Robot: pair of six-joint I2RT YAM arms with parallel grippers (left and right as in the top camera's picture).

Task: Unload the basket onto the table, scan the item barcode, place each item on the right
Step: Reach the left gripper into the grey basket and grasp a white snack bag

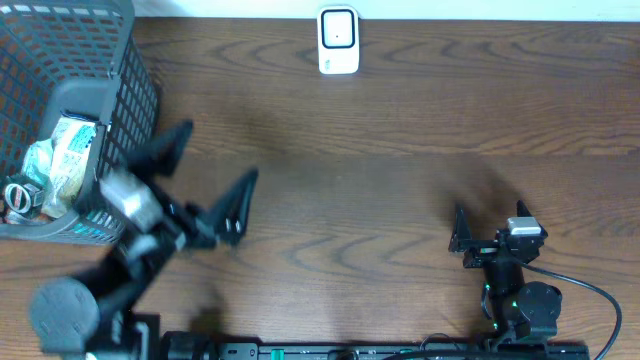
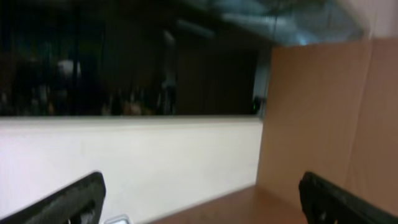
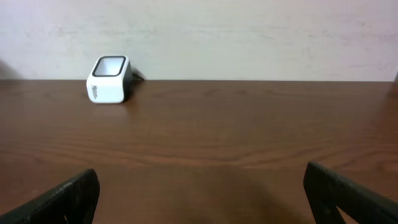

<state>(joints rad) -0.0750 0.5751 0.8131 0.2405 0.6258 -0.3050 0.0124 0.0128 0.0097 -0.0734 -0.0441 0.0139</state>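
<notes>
Two arms stand over a dark, wood-grained table (image 1: 400, 120). At its far left corner sits a grey plastic basket (image 1: 140, 95) with latticed walls, holding crinkled, shiny packets (image 1: 65, 150). These goods for scanning lie inside the basket, out of either arm's grasp.

The left gripper (image 1: 220, 152) hangs just beside the basket's right wall, its two black, tapered fingers spread wide around nothing but air. Its wrist view takes in a pale wall (image 2: 155, 155) and a flat brown panel (image 2: 323, 112), blurred, with one black fingertip (image 2: 74, 199) in each bottom corner.

A small white scanner (image 1: 338, 40), a rounded block with a dark square window, stands at the middle of the table's far edge, well apart from both arms.

The right gripper (image 1: 488, 232) sits low toward the table's near edge, on the right side. Its fingers (image 3: 68, 199) are likewise splayed and empty, framing smooth bare wood, with the scanner far ahead and to the left in the wrist view. A black cable (image 1: 590, 300) loops out from the right arm's base.
</notes>
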